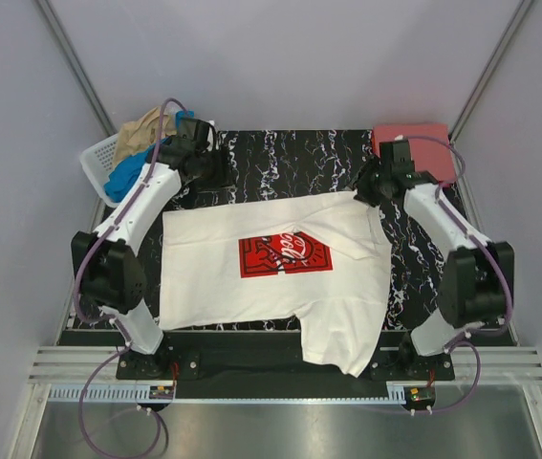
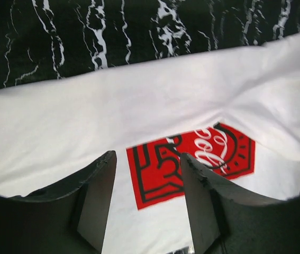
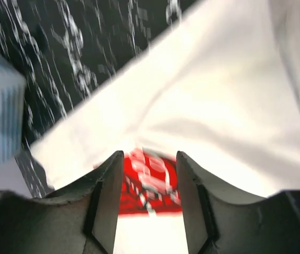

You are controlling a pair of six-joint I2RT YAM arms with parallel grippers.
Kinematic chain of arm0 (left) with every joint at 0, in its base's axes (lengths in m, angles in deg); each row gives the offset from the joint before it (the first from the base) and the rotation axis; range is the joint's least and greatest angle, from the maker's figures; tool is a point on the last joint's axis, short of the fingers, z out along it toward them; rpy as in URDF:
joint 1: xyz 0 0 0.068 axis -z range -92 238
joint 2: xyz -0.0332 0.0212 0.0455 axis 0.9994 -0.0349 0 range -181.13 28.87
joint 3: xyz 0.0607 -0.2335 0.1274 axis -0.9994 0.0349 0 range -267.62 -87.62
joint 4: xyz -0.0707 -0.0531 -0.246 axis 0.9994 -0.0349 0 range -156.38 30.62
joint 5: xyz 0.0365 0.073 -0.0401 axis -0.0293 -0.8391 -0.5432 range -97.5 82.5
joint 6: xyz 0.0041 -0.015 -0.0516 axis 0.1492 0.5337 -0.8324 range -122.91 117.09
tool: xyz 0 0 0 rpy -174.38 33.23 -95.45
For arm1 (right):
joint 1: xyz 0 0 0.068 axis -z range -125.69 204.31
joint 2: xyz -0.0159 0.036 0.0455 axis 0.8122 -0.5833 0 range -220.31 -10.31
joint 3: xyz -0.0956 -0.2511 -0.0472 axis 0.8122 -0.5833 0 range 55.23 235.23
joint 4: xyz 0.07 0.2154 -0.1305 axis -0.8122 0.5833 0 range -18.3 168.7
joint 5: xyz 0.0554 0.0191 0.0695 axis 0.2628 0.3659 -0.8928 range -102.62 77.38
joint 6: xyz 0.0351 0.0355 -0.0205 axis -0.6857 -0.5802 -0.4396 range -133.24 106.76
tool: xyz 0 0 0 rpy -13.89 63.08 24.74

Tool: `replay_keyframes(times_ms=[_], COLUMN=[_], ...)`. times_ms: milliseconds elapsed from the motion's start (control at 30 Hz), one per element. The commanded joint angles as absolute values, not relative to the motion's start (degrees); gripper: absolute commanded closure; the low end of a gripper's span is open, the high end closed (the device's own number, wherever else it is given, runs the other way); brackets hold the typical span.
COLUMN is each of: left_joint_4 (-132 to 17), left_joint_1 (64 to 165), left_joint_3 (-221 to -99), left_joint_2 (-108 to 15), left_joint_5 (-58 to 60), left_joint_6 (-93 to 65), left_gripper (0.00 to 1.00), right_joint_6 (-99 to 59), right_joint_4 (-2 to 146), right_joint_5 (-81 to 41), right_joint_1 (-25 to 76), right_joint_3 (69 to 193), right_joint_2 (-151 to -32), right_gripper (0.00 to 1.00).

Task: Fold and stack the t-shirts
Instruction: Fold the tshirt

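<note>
Top external: find white t-shirt (image 1: 271,263) spread print-up on marbled table (image 1: 290,158), red print (image 1: 285,255) about mid-cloth. Place left gripper (image 1: 202,163) just beyond far edge of cloth, toward its left end; right gripper (image 1: 374,184) over far-right edge, where cloth looks doubled over. Note one sleeve (image 1: 342,344) trailing toward near table edge, well apart from both sets of jaws. Log red t-shirt (image 1: 414,145) folded just beyond right gripper; blue tee (image 1: 127,177) and tan tee (image 1: 146,129) bunched in basket (image 1: 98,164) beside left gripper.

Left wrist: read jaws standing apart, nothing between them; white cloth and print below the tips, cloth edge ahead of them, bare table beyond.

Right wrist (blurred): read jaws parted and empty; print below the gap, a crease in white cloth just ahead, basket off to left of jaws.

Handling, judged: light, limp, no stiffness; expect sag and drag in whatever is not lifted. Pinch at edges or corners, not mid-panel; take one far corner under each set of jaws together, to carry a straight fold line. Beware catching two layers at the doubled part
</note>
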State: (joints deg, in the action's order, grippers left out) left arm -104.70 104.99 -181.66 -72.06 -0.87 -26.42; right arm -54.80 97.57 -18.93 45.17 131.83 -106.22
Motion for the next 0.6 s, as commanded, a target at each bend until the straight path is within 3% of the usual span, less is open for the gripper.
replay_keyframes(times_ms=[0, 267, 567], left_joint_4=[-103.42, -100.78, -100.25], left_joint_1=[105.14, 105.14, 105.14], left_joint_3=[-174.75, -164.09, -163.82], left_joint_2=[-64.24, -59.38, -58.76], left_joint_5=[4.45, 4.54, 4.28], left_joint_6=[-23.30, -20.76, -20.49], left_gripper=[0.43, 0.43, 0.43], right_joint_6=[-64.29, -64.04, -63.78], right_joint_4=[94.57, 81.56, 60.81], right_joint_5=[-15.79, -10.07, -11.39], right_joint_1=[40.89, 34.80, 33.31], right_joint_3=[117.58, 96.91, 80.38], right_joint_2=[-97.34, -84.06, -79.30], right_gripper=[0.48, 0.41, 0.29])
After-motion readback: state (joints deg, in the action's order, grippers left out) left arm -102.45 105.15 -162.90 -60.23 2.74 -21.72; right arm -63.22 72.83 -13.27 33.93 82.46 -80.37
